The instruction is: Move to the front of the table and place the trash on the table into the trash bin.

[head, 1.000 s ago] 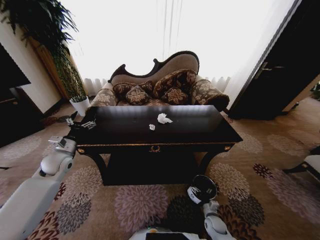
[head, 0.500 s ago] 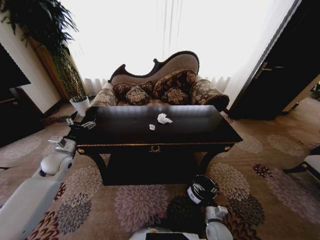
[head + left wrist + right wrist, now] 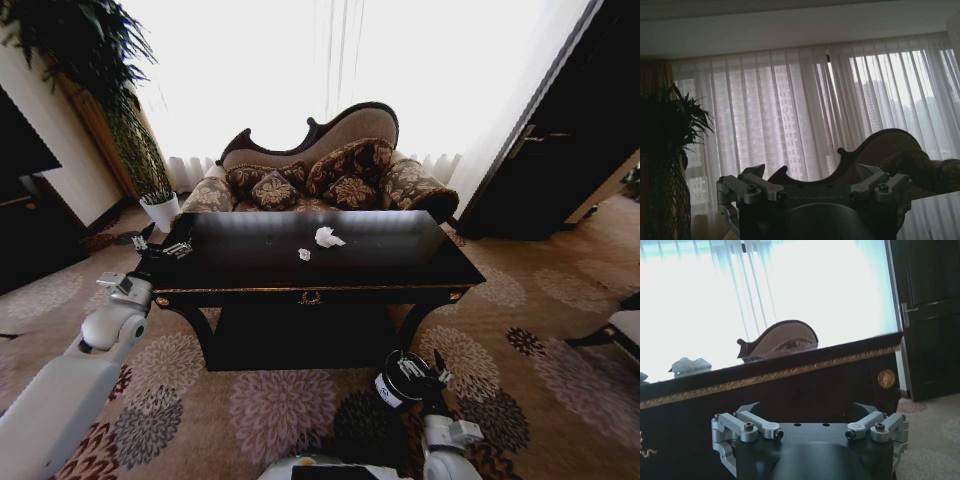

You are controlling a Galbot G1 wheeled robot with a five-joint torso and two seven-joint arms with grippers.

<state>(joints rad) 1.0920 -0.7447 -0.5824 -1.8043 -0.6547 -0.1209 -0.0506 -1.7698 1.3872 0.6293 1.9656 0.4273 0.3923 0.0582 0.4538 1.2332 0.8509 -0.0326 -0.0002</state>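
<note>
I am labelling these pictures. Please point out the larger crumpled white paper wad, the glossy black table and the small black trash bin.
larger crumpled white paper wad (image 3: pixel 327 237), head view, its middle.
glossy black table (image 3: pixel 250 260), head view, bare top.
small black trash bin (image 3: pixel 389 389), head view, its labelled side wall.

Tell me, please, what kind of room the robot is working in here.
Probably a hotel suite or a formal living room. An ornate patterned sofa stands behind a glossy black table with gold trim, sheer curtains cover a wide window, and the floor has floral carpet.
</note>
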